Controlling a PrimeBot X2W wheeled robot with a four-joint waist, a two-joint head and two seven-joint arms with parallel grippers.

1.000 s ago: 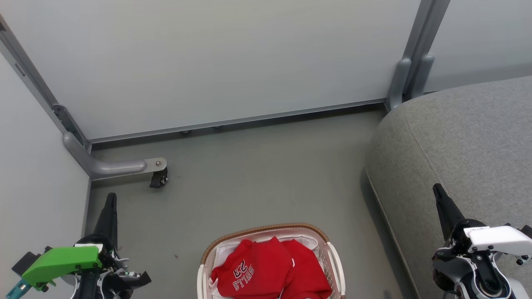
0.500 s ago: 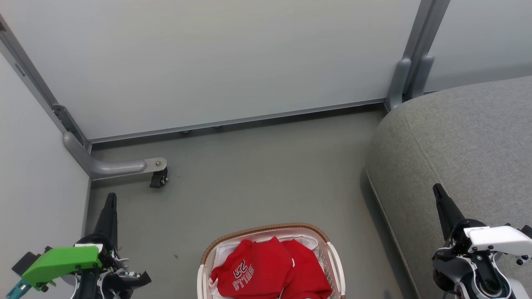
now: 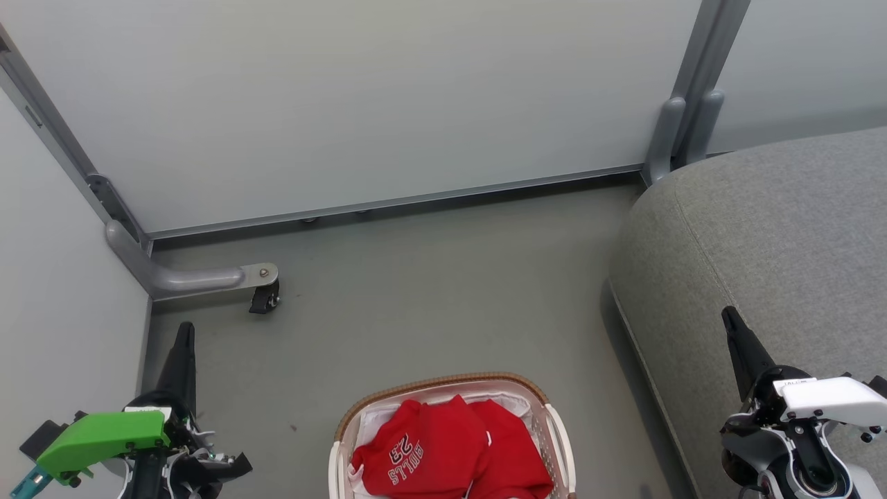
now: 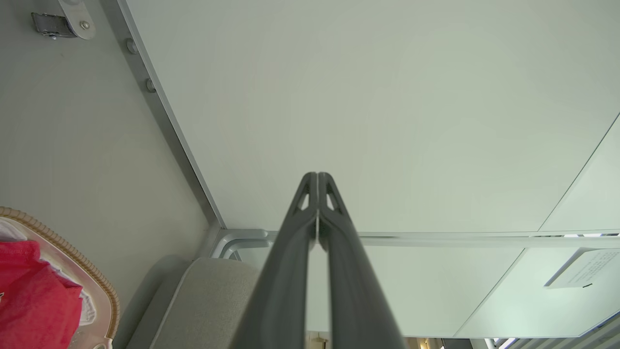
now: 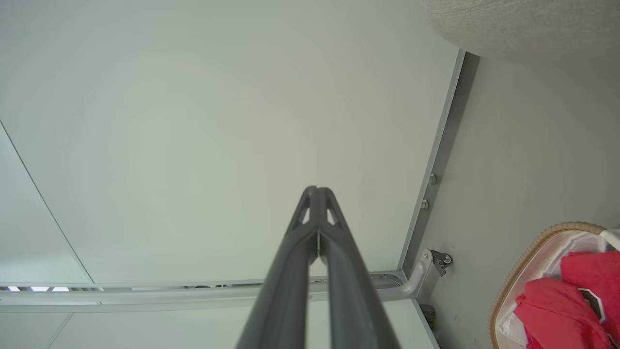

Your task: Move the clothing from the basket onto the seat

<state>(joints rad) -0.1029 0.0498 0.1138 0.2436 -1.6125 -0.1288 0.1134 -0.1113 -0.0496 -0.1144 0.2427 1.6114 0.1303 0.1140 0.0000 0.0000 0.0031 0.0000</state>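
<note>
The basket (image 3: 443, 380) holds red clothing (image 3: 443, 450), its lettering legible in the head view; left end effector (image 3: 185, 327) and right end effector (image 3: 727, 313) are closed, empty.

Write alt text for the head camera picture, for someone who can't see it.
A white basket holding red clothing sits on the grey floor at bottom centre, with a grey seat at right. The left gripper at lower left and right gripper at lower right are shut, clear of the basket.

Even, soft overhead light; faint shadow beside the seat (image 3: 762, 229); wrist views bend at edges, perhaps slightly blurred.
</note>
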